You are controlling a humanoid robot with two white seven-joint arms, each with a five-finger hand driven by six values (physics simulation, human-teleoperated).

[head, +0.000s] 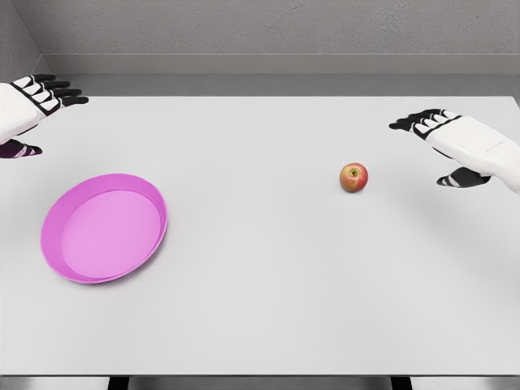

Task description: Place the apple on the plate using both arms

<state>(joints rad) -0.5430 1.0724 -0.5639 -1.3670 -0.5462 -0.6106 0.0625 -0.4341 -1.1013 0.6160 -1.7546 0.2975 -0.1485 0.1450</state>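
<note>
Now the right hand (455,146) hovers open beside the apple (353,177), the left hand (28,110) open behind the plate (104,228).

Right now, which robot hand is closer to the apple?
The right hand. It hovers just beside the apple, while the left hand is far across the table.

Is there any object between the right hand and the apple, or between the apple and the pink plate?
Nothing visible. Only bare table lies between the right hand and the apple, and likewise between the apple and the pink plate to its left.
</note>
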